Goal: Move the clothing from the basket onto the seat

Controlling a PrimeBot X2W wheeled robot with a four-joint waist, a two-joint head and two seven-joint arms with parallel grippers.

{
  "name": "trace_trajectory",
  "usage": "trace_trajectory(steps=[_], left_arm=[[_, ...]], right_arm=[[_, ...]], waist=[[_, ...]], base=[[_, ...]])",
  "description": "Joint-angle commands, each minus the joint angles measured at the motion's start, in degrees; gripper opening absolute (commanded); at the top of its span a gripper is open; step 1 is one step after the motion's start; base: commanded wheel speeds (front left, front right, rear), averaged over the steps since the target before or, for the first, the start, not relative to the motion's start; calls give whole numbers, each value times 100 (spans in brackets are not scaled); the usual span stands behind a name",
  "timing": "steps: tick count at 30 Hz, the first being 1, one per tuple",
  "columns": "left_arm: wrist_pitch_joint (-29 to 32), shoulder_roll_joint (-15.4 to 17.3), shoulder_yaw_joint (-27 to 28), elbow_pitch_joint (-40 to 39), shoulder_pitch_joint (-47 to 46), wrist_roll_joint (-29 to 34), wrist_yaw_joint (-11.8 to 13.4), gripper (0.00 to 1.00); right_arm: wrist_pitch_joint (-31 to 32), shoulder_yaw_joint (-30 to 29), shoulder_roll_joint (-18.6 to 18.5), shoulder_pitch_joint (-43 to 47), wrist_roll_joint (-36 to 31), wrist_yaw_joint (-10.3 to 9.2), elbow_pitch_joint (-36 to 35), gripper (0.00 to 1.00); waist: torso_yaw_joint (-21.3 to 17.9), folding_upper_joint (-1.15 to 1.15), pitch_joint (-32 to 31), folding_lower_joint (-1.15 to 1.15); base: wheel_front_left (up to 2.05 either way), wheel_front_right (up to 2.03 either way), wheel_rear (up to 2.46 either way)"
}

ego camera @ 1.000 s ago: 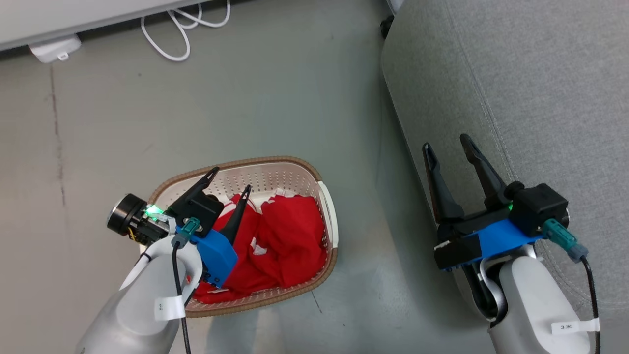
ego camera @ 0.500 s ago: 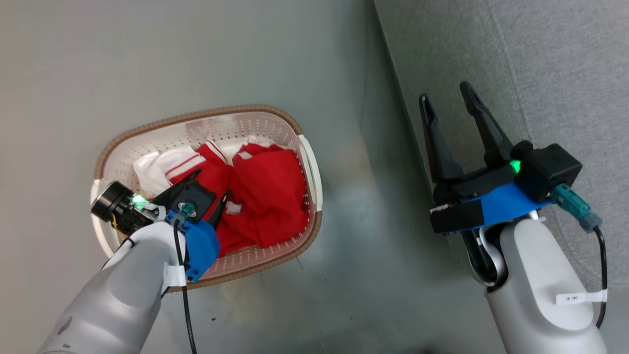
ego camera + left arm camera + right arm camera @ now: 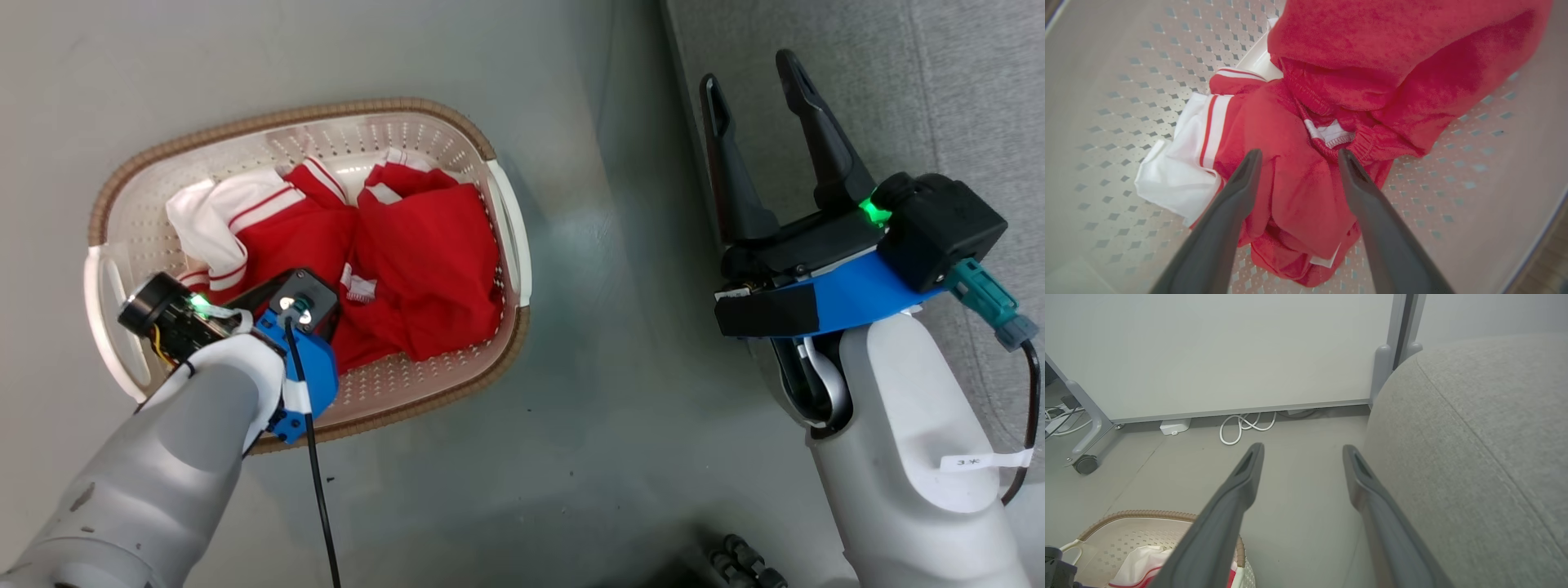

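Observation:
The cream perforated basket [image 3: 269, 122] with a brown rim stands on the floor at the left. Two bright red pieces of clothing [image 3: 424, 261] with white striped trim lie bunched inside it. My left arm [image 3: 204, 392] points down into the basket, its fingers hidden under the wrist in the head view. In the left wrist view my left gripper [image 3: 1298, 157] is open, its fingers above a fold of the red clothing [image 3: 1298, 212]. My right gripper [image 3: 749, 72] hangs open and empty over the floor, at the edge of the grey seat [image 3: 939, 82].
In the right wrist view a white panel on grey legs [image 3: 1208, 355] with a caster [image 3: 1084, 463] stands beyond the basket [image 3: 1126, 516]. A looped white cable [image 3: 1245, 424] and a white block [image 3: 1175, 426] lie at its foot. The seat [image 3: 1474, 437] rises on the right.
The head camera has tipped down and shifted. My left gripper has dropped from above the basket's rim into the basket, down toward the clothing. The right gripper stays open beside the seat.

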Motion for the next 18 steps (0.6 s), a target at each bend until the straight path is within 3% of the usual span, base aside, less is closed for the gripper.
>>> trace_trajectory(steps=[1, 18], left_arm=[[58, 63, -108, 57, -153, -110, -7, 100], [312, 60, -834, 261, -686, -663, -7, 100]], right_arm=[[-20, 5, -20, -129, 14, 3, -63, 100], [-20, -97, -20, -268, -88, 3, -347, 100]], waist=[[-1, 0, 160, -1], [-34, 0, 760, -1]], base=[[0, 0, 0], [0, 0, 0]])
